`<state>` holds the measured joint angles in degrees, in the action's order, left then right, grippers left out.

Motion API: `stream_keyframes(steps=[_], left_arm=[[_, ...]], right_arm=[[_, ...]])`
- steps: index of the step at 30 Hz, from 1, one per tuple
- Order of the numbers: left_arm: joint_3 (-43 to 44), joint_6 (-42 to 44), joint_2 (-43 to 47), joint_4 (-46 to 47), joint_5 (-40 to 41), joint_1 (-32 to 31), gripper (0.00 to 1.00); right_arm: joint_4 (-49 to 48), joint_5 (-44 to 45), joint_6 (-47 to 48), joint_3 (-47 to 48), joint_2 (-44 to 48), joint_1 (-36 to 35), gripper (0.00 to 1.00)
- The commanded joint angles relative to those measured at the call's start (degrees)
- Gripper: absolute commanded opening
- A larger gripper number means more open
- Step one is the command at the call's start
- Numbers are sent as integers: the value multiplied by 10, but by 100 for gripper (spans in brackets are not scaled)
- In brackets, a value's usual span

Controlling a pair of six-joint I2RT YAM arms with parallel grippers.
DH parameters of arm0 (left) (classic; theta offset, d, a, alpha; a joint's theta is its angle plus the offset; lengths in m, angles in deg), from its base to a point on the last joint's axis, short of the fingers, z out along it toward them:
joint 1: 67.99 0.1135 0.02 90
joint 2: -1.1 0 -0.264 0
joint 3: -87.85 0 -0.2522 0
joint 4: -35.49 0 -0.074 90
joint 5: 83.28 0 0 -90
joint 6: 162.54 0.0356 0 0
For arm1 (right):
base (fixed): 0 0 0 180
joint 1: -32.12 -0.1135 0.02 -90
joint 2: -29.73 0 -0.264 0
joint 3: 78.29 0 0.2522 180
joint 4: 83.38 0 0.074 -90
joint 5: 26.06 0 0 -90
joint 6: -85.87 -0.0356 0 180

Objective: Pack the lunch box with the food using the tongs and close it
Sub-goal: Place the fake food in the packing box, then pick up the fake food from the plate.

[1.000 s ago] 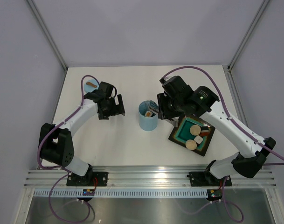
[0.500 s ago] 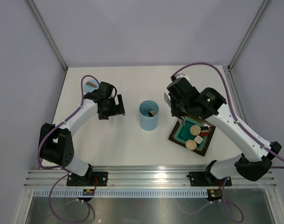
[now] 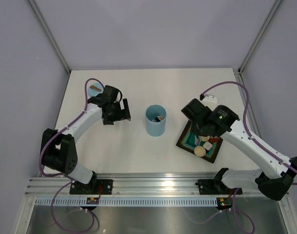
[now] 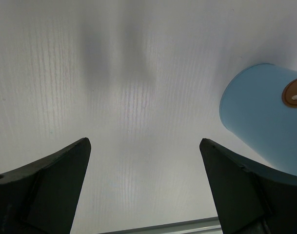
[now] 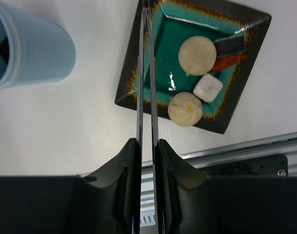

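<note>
— Four pieces of food (image 5: 197,54) lie on the plate (image 5: 246,29). Why do the tongs (image 5: 147,73) hang over it?
— The right gripper (image 5: 147,146) squeezes them together, empty, probably aiming for a piece. The lunch box (image 3: 155,122) stands open near the plate. The left gripper (image 4: 143,146) waits wide, holding nothing.

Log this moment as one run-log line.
right gripper: shut on tongs, above plate | left gripper: open, empty | lunch box: upright, lidless | food: four pieces on plate

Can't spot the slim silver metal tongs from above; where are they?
The tongs are clamped in the right gripper; in the right wrist view their arms cross the dark square plate's left edge.
</note>
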<state>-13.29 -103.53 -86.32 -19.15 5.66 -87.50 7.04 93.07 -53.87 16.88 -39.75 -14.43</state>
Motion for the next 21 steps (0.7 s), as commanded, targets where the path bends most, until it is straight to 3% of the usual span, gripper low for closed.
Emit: stream_keyframes(steps=[1, 8, 21], left_arm=[[14, 10, 3, 15, -1, 3, 99], [12, 10, 1, 16, -3, 3, 99], [15, 8, -11, 20, -14, 3, 99]], right_arm=[[145, -19, -63, -36, 15, 3, 26], [168, -7, -89, -69, 0, 3, 41], [168, -11, -127, -143, 61, 64, 41]])
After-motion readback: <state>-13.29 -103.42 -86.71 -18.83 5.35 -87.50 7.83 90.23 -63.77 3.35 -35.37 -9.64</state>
